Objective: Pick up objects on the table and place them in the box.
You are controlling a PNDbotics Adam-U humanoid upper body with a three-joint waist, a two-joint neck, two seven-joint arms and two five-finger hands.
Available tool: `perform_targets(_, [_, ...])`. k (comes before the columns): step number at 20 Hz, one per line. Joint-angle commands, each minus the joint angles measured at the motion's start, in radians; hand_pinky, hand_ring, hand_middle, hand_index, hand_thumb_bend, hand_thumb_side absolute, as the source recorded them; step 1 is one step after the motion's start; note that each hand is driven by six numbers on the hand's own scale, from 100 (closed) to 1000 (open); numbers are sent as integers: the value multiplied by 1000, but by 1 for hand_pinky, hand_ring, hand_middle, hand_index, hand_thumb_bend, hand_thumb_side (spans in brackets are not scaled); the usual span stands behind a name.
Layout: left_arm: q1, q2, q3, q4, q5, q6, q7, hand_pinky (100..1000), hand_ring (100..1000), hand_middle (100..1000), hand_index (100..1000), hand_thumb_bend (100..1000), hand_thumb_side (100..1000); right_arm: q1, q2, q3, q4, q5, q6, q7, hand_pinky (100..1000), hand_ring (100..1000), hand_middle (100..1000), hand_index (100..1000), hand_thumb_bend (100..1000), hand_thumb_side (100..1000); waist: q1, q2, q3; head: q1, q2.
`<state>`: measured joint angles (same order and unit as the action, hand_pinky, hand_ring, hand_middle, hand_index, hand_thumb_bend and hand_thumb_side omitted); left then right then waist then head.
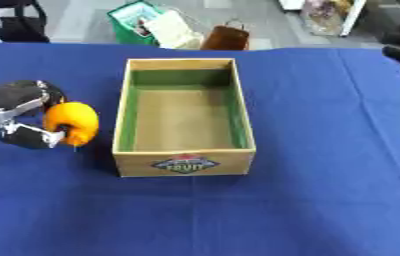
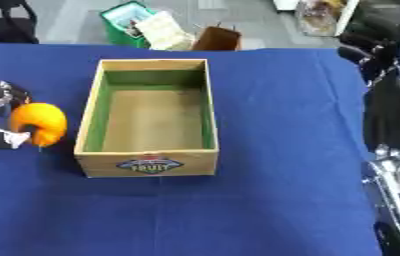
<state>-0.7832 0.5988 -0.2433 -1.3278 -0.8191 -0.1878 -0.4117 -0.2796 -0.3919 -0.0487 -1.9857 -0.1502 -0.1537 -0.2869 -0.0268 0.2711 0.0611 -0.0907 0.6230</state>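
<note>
An orange, rounded object (image 1: 72, 123) is held in my left hand (image 1: 15, 115) at the left, just above the blue tablecloth and a short way left of the box. The hand's fingers and thumb are curled round it. The wooden box (image 1: 184, 163) stands in the middle, open-topped, with green inner walls and a label on its front; its inside looks bare. My right arm (image 2: 396, 115) runs down the right edge, and the hand itself is visible.
The blue tablecloth (image 1: 326, 200) covers the whole table. Beyond the far edge, on the floor, stand a green crate (image 1: 138, 22) with papers and a brown bag (image 1: 225, 37).
</note>
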Motion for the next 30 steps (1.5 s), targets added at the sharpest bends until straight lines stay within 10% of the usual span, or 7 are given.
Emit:
perform_targets(1, [-31,31,25,-32,-2,10,38,427,527,565,619,100,292,-7,-15,-4,-14,6,-1,-1,777,765,697,791,100,1000,3,-17,0,-4,-7])
perform_targets(17, [-297,-149,84,34,-42,32,245,453,515,484,555,100,330,-42,-25,9,-14,-13,-14,15,775,763,698,790,100,1000,0,-16,-25,-13,18])
perform_targets(30, [-306,-420,128,167,-410,-2,305,453,522,492,561,100,315,-73,-3,20,-14,-36,-21,27,775,762,698,790,100,1000,-18,-8,-55,38,2])
